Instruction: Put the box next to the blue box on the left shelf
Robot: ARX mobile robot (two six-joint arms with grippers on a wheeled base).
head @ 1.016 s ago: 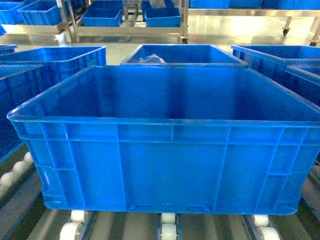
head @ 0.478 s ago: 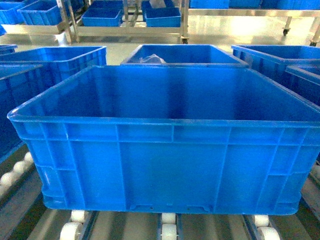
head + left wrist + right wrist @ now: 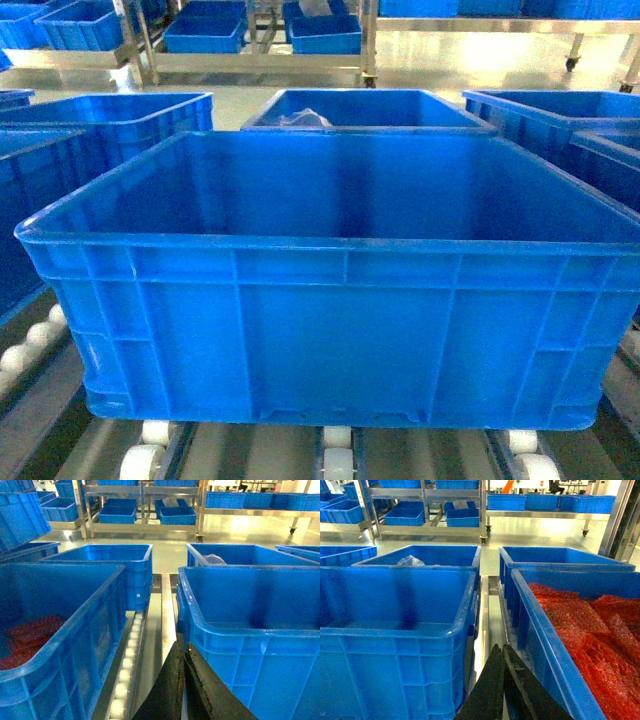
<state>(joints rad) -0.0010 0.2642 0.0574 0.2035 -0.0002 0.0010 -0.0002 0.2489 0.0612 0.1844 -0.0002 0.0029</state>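
The box [image 3: 340,330], a big empty bright-blue ribbed crate, sits on the left shelf's white rollers [image 3: 337,465] and fills the head view. Neither gripper shows in that view. In the left wrist view my left gripper [image 3: 181,647] is shut and empty, low in the gap between the box [image 3: 250,645] and the blue box [image 3: 60,645] to its left, which holds red bags. My right gripper [image 3: 501,648] is shut on nothing, in the gap between the box [image 3: 395,645] and a crate of red bags [image 3: 580,630].
More blue crates stand behind on the rack: one with a clear bag [image 3: 365,108], one at back left [image 3: 130,115], one at back right [image 3: 545,110]. Roller rails [image 3: 130,650] run along the gaps. Across the floor stand metal racks with smaller blue bins [image 3: 205,35].
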